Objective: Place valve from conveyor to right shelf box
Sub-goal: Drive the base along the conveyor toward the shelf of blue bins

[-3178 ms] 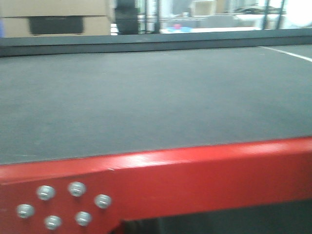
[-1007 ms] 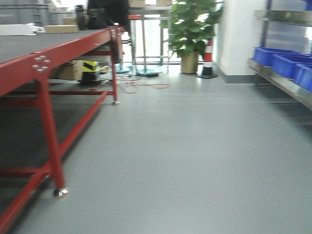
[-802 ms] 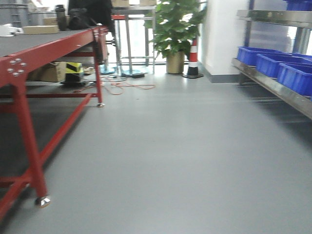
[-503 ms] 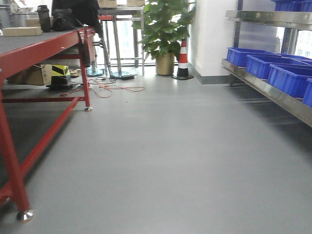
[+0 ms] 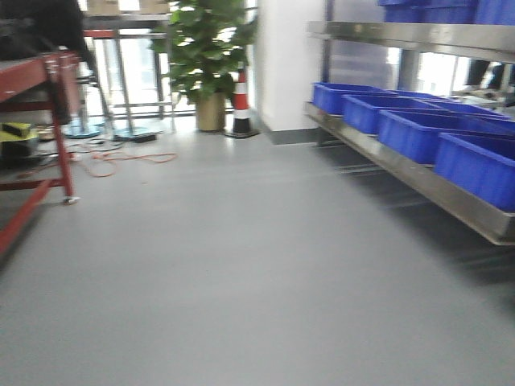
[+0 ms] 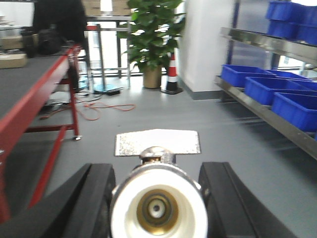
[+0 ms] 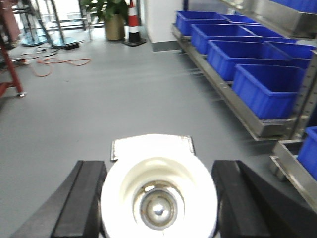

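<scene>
My left gripper [image 6: 158, 171] is shut on a metal valve [image 6: 158, 210] with a white-lined opening facing the camera and a flat silver handle [image 6: 157, 142] on top. My right gripper [image 7: 159, 168] is shut on a second valve [image 7: 158, 198] of the same kind. The conveyor's dark grey belt [image 6: 20, 84] on its red frame [image 6: 37, 101] lies to the left; only its red end [image 5: 36, 72] shows in the front view. The right shelf [image 5: 418, 181] holds a row of blue boxes [image 5: 418, 133], which also show in the right wrist view [image 7: 267, 87].
Open grey floor [image 5: 225, 265] lies between conveyor and shelf. A potted plant [image 5: 205, 56] and a red-white cone [image 5: 241, 100] stand by a white pillar [image 5: 286, 56] at the back. Orange cables [image 5: 113, 165] lie on the floor. An upper shelf level [image 5: 418, 36] carries more blue boxes.
The front view has swung right from facing the conveyor belt to facing the aisle. The conveyor has slid to the left edge and the shelf with blue boxes has come closer.
</scene>
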